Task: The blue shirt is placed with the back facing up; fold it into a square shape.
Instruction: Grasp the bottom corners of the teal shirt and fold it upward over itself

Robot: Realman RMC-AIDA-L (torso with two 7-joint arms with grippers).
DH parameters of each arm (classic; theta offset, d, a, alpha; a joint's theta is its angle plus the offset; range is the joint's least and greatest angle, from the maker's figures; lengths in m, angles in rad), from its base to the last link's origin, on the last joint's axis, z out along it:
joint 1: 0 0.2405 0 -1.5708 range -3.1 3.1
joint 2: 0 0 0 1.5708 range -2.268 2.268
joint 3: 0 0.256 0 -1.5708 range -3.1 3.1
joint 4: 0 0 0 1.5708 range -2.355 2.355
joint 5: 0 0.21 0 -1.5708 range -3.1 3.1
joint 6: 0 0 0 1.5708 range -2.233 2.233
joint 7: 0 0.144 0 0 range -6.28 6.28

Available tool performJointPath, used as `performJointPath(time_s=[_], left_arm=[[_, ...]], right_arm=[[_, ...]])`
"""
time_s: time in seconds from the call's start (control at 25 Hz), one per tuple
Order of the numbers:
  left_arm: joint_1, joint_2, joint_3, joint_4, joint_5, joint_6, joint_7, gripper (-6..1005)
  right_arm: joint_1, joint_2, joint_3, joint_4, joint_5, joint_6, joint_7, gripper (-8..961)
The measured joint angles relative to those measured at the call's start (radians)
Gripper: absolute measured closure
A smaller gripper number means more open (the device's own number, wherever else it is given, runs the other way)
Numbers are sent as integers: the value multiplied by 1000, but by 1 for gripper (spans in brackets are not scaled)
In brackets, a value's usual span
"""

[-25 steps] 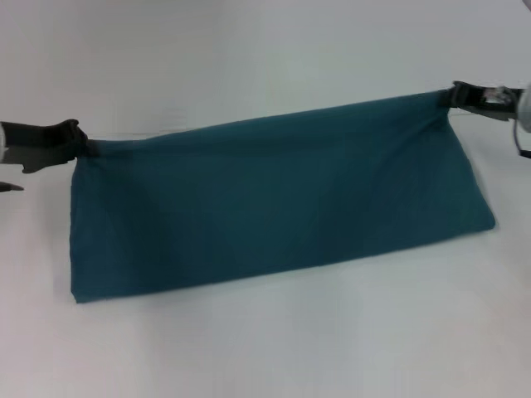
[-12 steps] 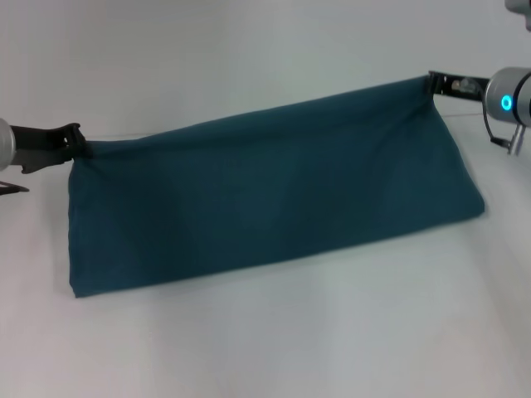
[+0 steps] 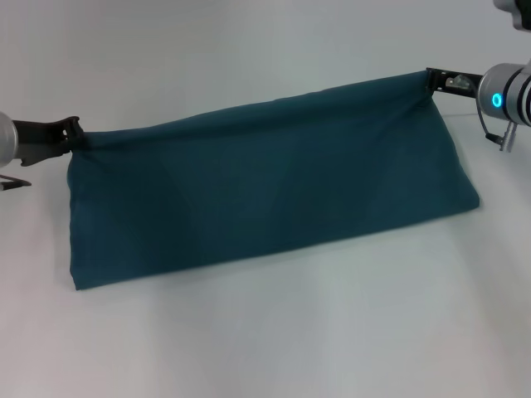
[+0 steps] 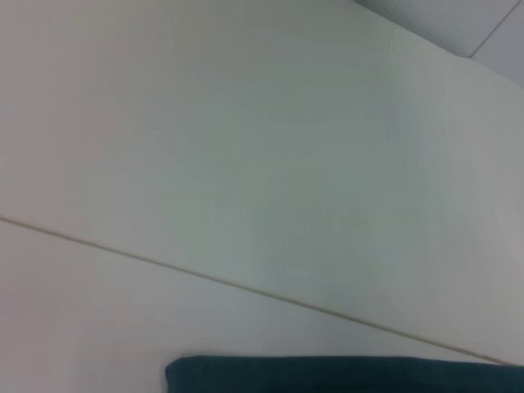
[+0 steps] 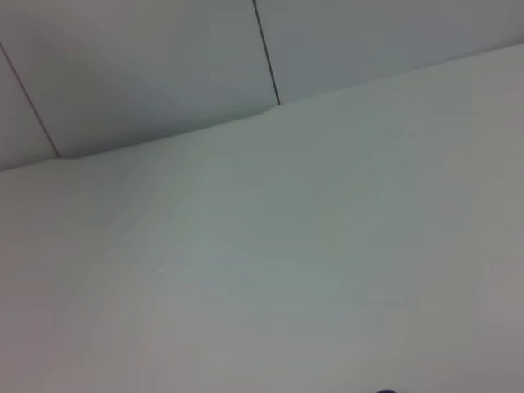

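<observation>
Head view: the shirt (image 3: pixel 265 186) hangs as a long folded band between the two arms, plain side showing, its top edge stretched taut and sloping upward from the robot's left to its right. The lower fold rests on the white worktop (image 3: pixel 274 340). The left gripper (image 3: pixel 75 135) pinches the top corner at the left end — fingers closed on the cloth. The right gripper (image 3: pixel 433 80) pinches the opposite top corner, higher and farther back, fingers likewise closed on the fabric. A blue light glows on the right wrist housing (image 3: pixel 498 100).

Left wrist view: only a dark strip of the shirt (image 4: pixel 344 375) shows along one edge, lying against the pale worktop (image 4: pixel 246 164); a thin seam line (image 4: pixel 246 286) crosses the surface. The fingers are not visible here.

Right wrist view: pale worktop (image 5: pixel 311 270) and wall panels (image 5: pixel 164 65) — no cloth distinguishable.
</observation>
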Motion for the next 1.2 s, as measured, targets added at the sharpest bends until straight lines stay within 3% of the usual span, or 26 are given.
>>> performJointPath(time_s=[0.52, 0.84, 1.04, 1.2], left_arm=[[2, -16, 2, -1, -2, -42, 23, 867], [6, -30, -11, 2, -8, -80, 26, 815], [22, -32, -13, 11, -10, -95, 18, 702], [39, -31, -15, 21, -18, -90, 17, 611]], right_arm=[[9, -6, -24, 9, 0, 25, -1, 910], [51, -67, -61, 94, -3, 48, 6, 899], [49, -95, -44, 88, 5, 10, 10, 694], [31, -103, -4, 82, 7, -31, 10, 527]])
